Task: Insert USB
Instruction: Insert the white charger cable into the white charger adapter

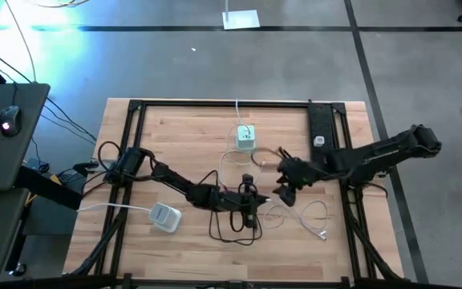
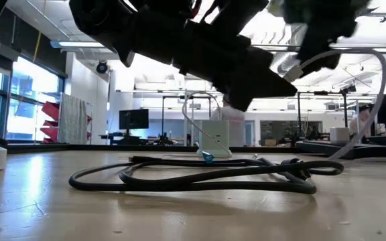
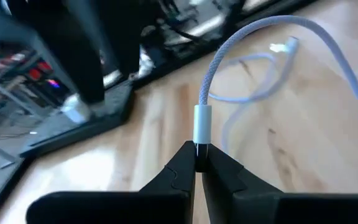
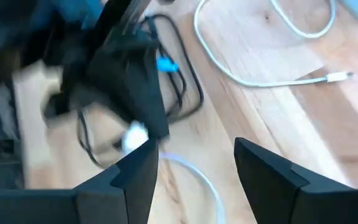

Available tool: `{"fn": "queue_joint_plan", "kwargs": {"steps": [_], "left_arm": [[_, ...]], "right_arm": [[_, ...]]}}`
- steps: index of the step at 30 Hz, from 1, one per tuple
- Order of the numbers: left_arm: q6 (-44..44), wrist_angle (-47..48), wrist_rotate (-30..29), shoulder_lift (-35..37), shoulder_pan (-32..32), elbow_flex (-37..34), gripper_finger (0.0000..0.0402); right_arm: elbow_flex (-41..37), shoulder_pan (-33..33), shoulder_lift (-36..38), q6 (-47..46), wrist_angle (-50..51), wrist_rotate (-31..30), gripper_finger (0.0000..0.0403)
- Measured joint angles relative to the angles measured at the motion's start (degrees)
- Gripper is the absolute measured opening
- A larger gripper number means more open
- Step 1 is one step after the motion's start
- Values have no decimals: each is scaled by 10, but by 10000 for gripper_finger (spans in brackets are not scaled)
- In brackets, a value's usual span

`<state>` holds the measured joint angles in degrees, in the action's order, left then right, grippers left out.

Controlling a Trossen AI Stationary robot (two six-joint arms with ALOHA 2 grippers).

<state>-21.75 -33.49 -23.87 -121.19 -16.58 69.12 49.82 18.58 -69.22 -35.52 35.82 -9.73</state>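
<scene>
My left gripper (image 1: 249, 199) hovers near the table's middle, shut on the plug end of a white braided USB cable (image 1: 315, 215). The cable's other connector (image 3: 284, 45) lies on the wood. My right gripper (image 1: 283, 193) is open just to the right of the left one. In its wrist view the open fingers (image 4: 194, 155) look at the left gripper and its white plug (image 4: 135, 134) without touching them. A white charger block (image 1: 245, 138) stands upright on the table beyond both grippers, also seen in the low view (image 2: 214, 137). My left gripper pinches the cable's plug between its two fingertips (image 3: 185, 163). The white connector sleeve (image 3: 202, 121) sticks out past the tips, tilted up at an angle to the fingers. The plug is lifted clear of the table. The cable (image 3: 272, 31) arcs away slack and drops to the wood.
A black cable (image 1: 231, 229) (image 2: 200, 174) lies in loose loops on the table under and in front of the left gripper. A second white adapter (image 1: 164, 217) with its own cord rests left of it. A black power strip (image 1: 319, 128) lies along the far right frame.
</scene>
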Motion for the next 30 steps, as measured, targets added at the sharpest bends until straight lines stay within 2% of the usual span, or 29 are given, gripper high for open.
{"fn": "queue_joint_plan", "kwargs": {"steps": [2,4,9,11,14,19,24,30], "left_arm": [[22,35,49,17,5,0,1],[55,62,128,36,18,0,1],[149,114,300,47,59,0,0],[177,140,343,47,73,0,0],[206,163,354,47,85,0,0],[226,165,415,47,92,0,0],[231,169,429,47,92,0,0],[232,166,453,48,92,0,0]], "right_arm": [[0,46,-1,32,19,-40,195],[0,84,-8,46,19,-78,195],[0,142,-54,128,-47,-157,195],[0,153,-81,163,-83,-195,195],[0,168,-122,236,-140,-241,195],[0,193,-173,380,-214,-252,195],[-1,202,-187,448,-180,-292,195],[-1,202,-201,503,-196,-284,195]]}}
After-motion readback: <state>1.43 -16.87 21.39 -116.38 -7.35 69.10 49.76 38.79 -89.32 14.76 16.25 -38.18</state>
